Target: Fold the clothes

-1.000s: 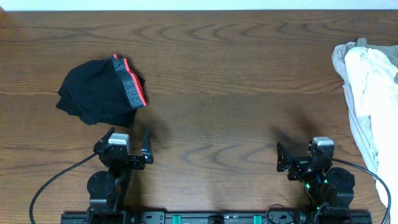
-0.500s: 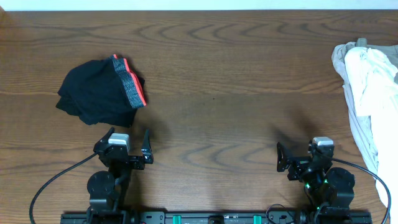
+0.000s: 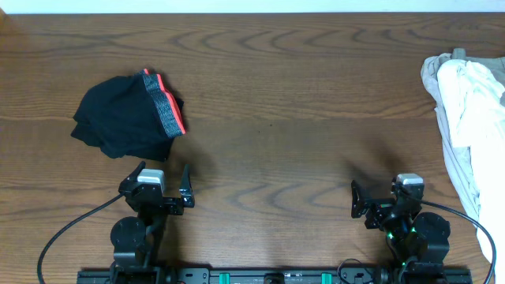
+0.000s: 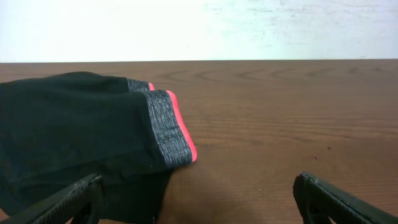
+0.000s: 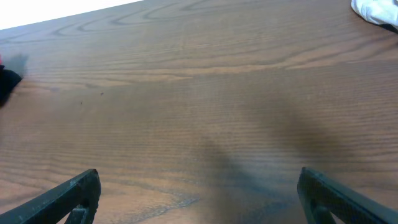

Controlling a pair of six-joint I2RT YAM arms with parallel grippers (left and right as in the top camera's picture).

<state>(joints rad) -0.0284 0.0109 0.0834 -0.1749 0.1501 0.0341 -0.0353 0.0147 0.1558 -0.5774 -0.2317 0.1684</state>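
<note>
Black fabric makes up the nearer garment [image 3: 122, 118], a crumpled heap in the upper left of the overhead frame. Its grey waistband [image 3: 164, 110] has an orange edge [image 3: 178, 106] and faces the middle of the table [image 3: 300, 95]. In the left wrist view the same black garment [image 4: 68, 137] fills the left half of the frame, with the waistband [image 4: 163, 127] folded over its right side.

A second heap, the white and grey clothes [image 3: 469, 118], lies bunched against the right edge of the overhead frame and runs down toward the lower right corner. Only a white corner of it [image 5: 376, 9] shows at the upper right of the right wrist view.

The left gripper [image 3: 161, 177] sits in the lower left of the overhead frame, just below the black garment and not touching it. Its fingers are spread wide with nothing between them, as the left wrist view [image 4: 199, 190] confirms.

The right gripper [image 3: 387, 199] sits in the lower right, near the pale heap but apart from it. Its jaws are likewise parted over bare wood [image 5: 199, 186].
</note>
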